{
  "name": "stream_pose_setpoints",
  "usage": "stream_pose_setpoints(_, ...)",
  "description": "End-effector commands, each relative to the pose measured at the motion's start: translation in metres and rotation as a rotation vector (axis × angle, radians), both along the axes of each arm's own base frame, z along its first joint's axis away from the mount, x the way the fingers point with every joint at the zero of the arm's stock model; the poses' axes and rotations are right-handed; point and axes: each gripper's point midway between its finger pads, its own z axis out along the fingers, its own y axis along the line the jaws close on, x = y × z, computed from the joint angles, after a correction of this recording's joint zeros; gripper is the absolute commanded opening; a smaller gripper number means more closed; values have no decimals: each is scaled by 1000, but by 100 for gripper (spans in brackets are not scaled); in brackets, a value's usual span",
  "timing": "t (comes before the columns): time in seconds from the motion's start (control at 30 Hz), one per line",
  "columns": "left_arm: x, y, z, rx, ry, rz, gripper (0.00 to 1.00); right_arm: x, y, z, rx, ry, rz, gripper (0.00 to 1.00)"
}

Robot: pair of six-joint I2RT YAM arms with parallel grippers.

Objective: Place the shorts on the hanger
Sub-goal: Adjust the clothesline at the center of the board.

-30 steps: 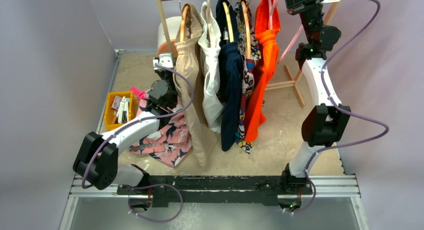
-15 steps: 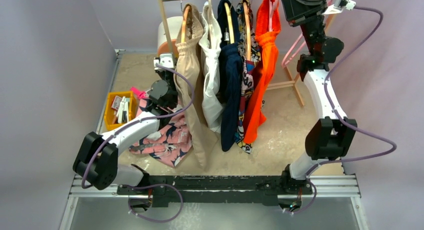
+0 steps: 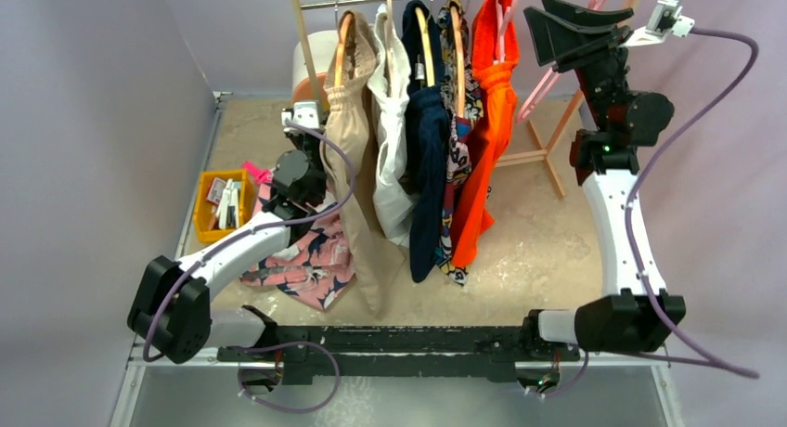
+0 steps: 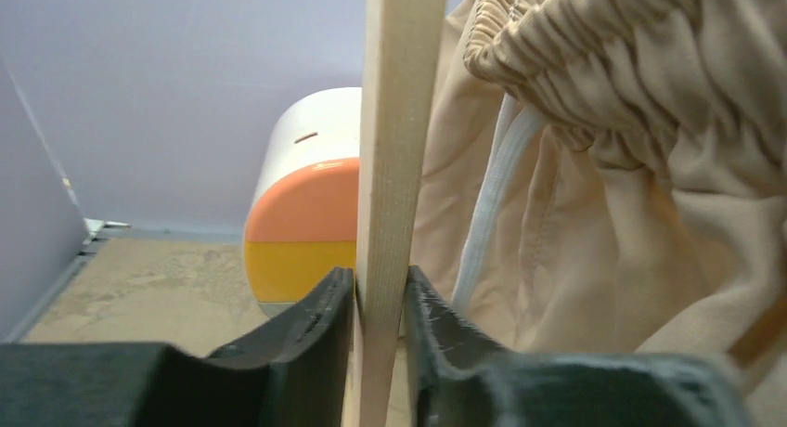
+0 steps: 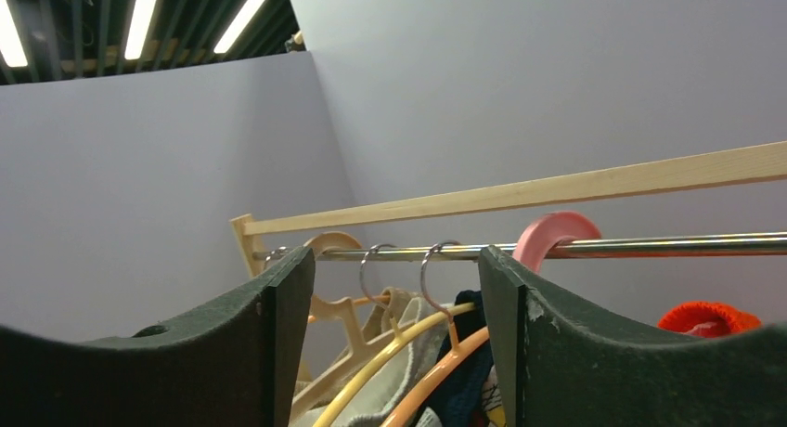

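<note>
The right pincer (image 5: 394, 255) is up at the rail (image 5: 668, 246) with its jaws spread and nothing between them. A pink hook (image 5: 555, 234) sits on the rail just beyond its right jaw. I cannot tell whether that hook belongs to the empty hanger or to the one under the orange garment (image 3: 487, 102).

In the overhead view the hanger (image 3: 540, 93) dangles bare below this pincer, just beside the orange garment and towards the rack's right end.

The left pincer (image 4: 379, 278) is pressed onto the rack's wooden upright (image 4: 394, 121), pinching it low down beside a tan garment (image 4: 650, 167).

The shorts (image 3: 311, 260) lie crumpled on the surface (image 3: 538, 251) under the left arm, well apart from the hanger.

My reading is that the step in hand is fetching the hanger, so the task is barely begun.

- **Grip:** the right pincer should close on the bare hanger's neck just under its hook, not on a thin arm, which would let it swing.
- **Check first:** it should be sure it has the bare hanger and not the orange garment's.
- **Lift:** raise the hook straight up until it clears the rail before drawing it away, or the rack may be dragged.
- **Rack:** the left pincer's hold on the upright looks useful for steadying it meanwhile.
- **Next:** bring the hanger down near the shorts, where their gathered waistband can be opened.
</note>
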Motion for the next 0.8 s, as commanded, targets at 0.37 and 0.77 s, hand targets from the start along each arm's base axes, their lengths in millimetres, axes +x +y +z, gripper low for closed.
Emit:
stream_pose_setpoints(0.37, -59, 9, 35, -143, 2, -131, 66, -100, 5, -19, -112, 113, -61, 79)
stream_pose_setpoints(0.77, -161, 141, 10, -463, 219, 372, 78, -126, 6, -83, -149, 315, -108, 78)
